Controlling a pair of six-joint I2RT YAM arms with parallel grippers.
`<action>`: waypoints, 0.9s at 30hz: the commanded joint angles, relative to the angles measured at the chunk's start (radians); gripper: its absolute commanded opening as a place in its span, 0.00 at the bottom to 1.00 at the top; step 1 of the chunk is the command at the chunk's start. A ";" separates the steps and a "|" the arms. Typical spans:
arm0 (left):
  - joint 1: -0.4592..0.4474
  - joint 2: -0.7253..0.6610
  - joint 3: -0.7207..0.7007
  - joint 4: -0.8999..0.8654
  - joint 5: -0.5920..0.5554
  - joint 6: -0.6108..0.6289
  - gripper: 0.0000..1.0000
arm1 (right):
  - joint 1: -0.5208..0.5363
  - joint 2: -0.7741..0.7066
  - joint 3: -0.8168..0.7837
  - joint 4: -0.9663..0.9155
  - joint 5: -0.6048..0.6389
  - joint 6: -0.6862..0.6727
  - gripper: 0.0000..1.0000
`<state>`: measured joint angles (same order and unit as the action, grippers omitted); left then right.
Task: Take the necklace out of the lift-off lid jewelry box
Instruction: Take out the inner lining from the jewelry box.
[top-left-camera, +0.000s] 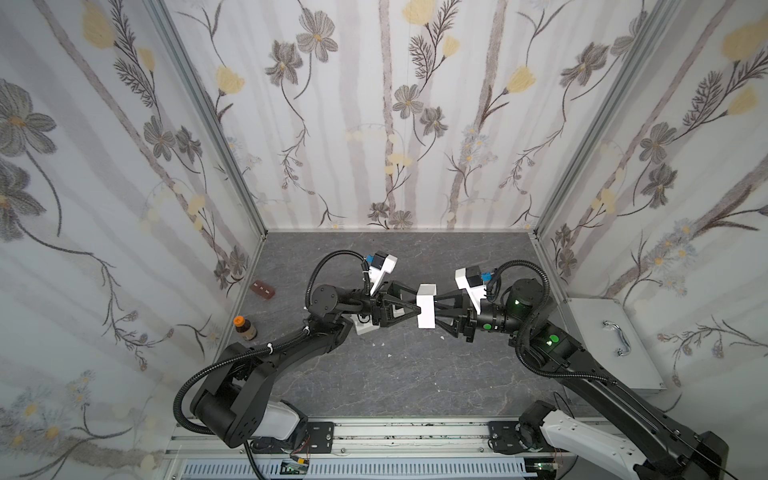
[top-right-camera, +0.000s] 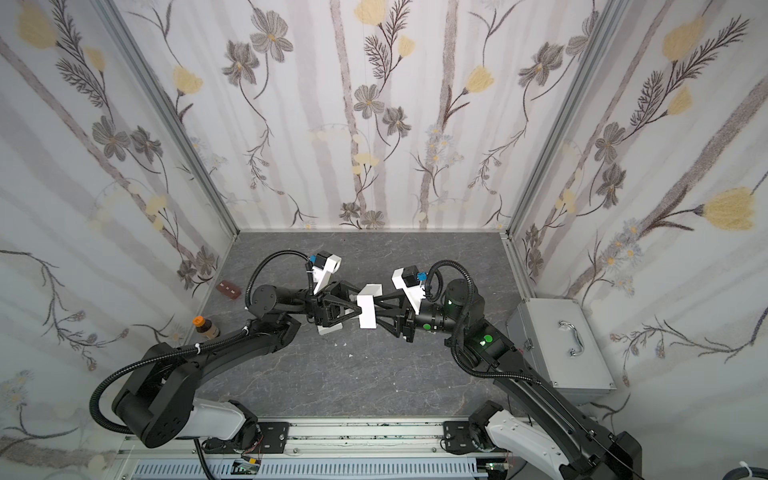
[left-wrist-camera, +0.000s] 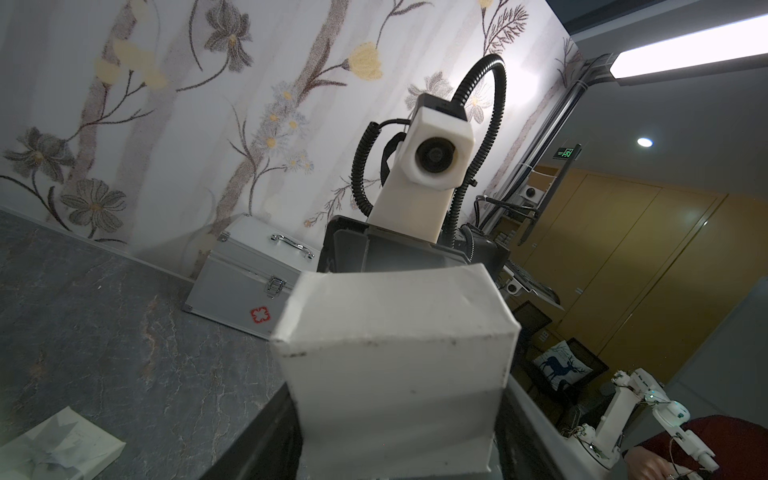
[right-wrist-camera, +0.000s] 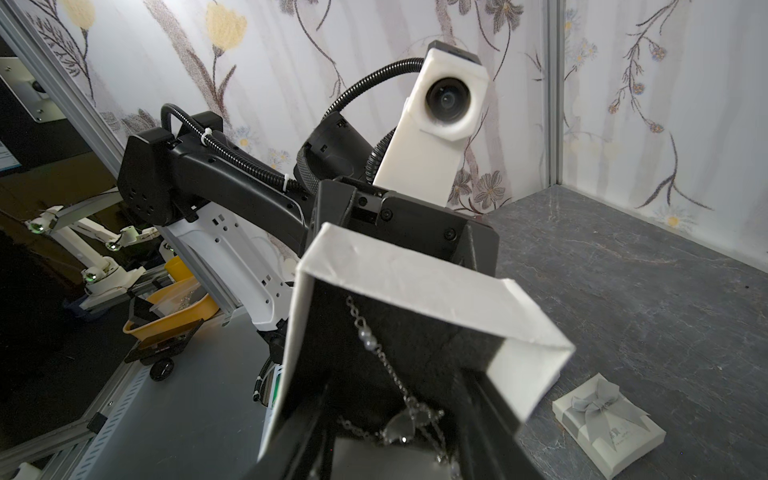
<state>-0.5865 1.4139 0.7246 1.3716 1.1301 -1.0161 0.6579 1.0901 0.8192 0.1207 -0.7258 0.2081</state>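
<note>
The white jewelry box (top-left-camera: 426, 307) (top-right-camera: 368, 308) hangs in the air over the middle of the table, tipped on its side. My left gripper (top-left-camera: 417, 307) (left-wrist-camera: 399, 449) is shut on its outer walls (left-wrist-camera: 395, 365). The box's open side faces my right gripper (top-left-camera: 435, 311) (right-wrist-camera: 395, 386), whose jaws stand apart inside the box. A silver necklace (right-wrist-camera: 399, 424) with a clear pendant lies on the black lining between those jaws; no grip on it shows. The lift-off lid (right-wrist-camera: 606, 419) (top-left-camera: 365, 328), with a grey bow, rests on the table under my left arm.
A silver case (top-left-camera: 615, 340) (left-wrist-camera: 249, 270) lies at the right wall. An orange-capped bottle (top-left-camera: 244, 328) and a small brown block (top-left-camera: 262, 289) sit near the left wall. White scraps (top-left-camera: 388, 356) dot the grey table. Floral walls close in three sides.
</note>
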 joint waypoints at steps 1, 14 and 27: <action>-0.003 -0.007 0.005 0.041 0.014 -0.016 0.64 | 0.013 0.015 0.011 0.003 0.033 -0.026 0.50; -0.005 -0.031 -0.006 0.041 0.019 -0.012 0.64 | 0.040 0.075 0.005 0.124 0.007 0.026 0.35; -0.002 0.001 -0.027 0.041 -0.003 0.023 0.66 | 0.037 -0.012 -0.040 0.087 0.075 0.028 0.13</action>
<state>-0.5884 1.4109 0.6987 1.3785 1.1183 -1.0008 0.6956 1.1007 0.7868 0.1967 -0.6849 0.2420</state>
